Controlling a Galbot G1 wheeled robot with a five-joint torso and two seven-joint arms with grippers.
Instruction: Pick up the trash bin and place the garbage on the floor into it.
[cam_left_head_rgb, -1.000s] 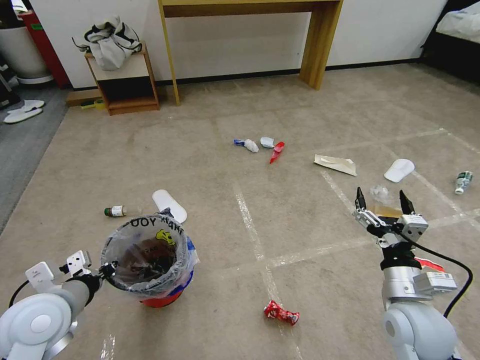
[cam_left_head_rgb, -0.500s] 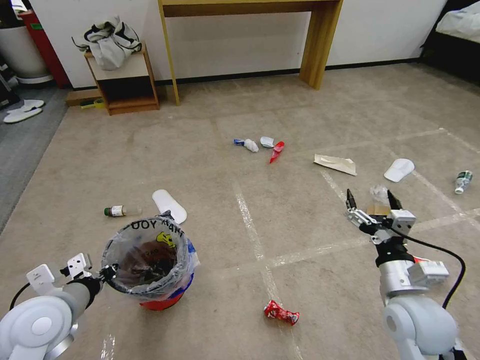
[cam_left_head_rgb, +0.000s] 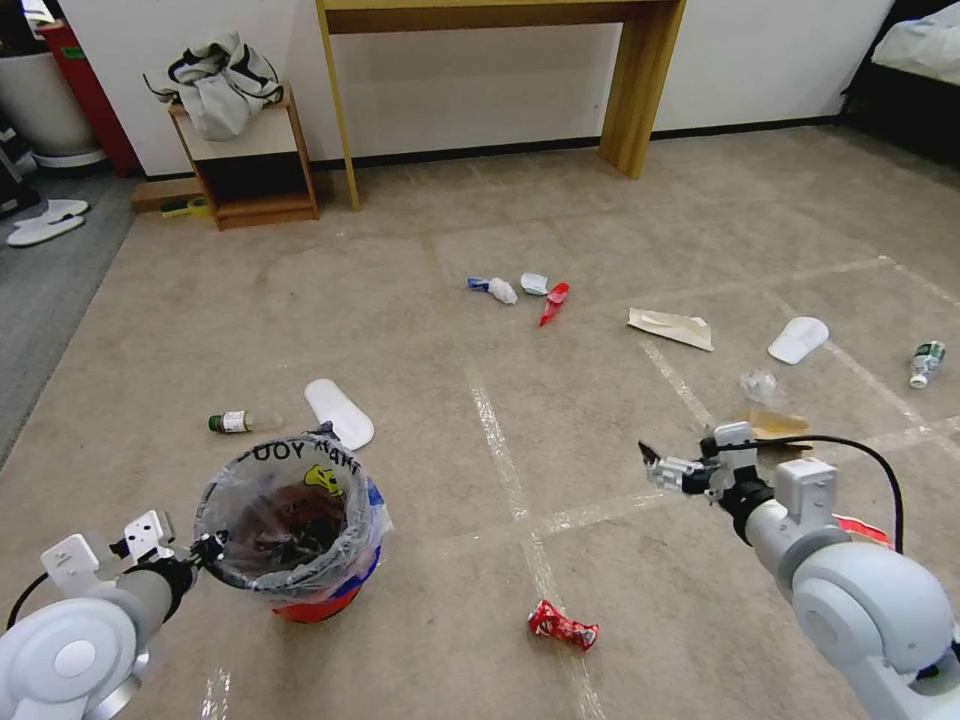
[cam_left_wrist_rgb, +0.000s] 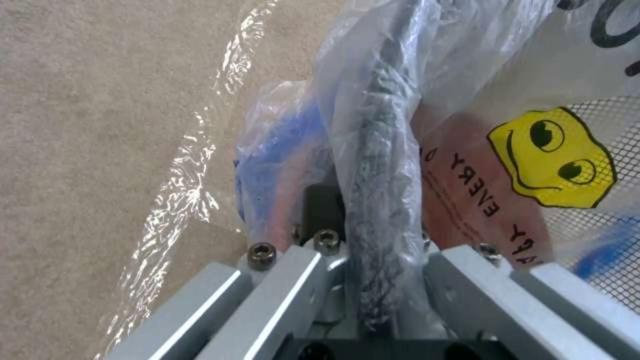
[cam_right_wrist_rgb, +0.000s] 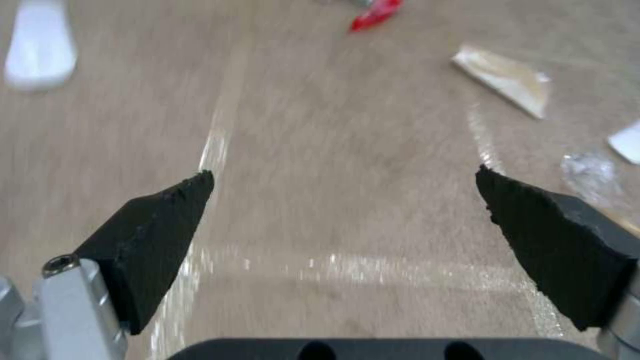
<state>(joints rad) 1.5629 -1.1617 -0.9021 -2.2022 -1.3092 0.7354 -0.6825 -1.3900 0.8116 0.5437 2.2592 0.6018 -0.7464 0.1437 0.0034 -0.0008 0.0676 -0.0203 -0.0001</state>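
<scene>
LEFT: our left end effector (cam_left_head_rgb: 205, 548) clamps the trash bin (cam_left_head_rgb: 300, 520) rim, bin by our left side | RIGHT: right end effector (cam_right_wrist_rgb: 347, 200) spread wide, empty, above floor | RISK: thin rim grip may slip on liner; nearest red wrapper (cam_left_head_rgb: 563, 626) lies near.

Even indoor light, soft shadows, one blurred wrist view

The head view is bright and evenly lit, with only faint shadows beneath the wooden counter (cam_left_head_rgb: 500, 15) and the small shelf (cam_left_head_rgb: 255, 165); the source itself cannot be told. Strips of clear tape (cam_left_head_rgb: 500, 440) on the floor (cam_left_head_rgb: 300, 300) catch a pale sheen, and straight lines bow slightly toward that view's edges. The left wrist view is sharp up close: glare runs along a tape strip (cam_left_wrist_rgb: 173, 200), and the plastic bag (cam_left_wrist_rgb: 373, 75) shines in white folds. The right wrist view is smeared by motion, the floor streaked, the litter soft, while the dark fingers (cam_right_wrist_rgb: 153, 235) stay fairly crisp.
</scene>
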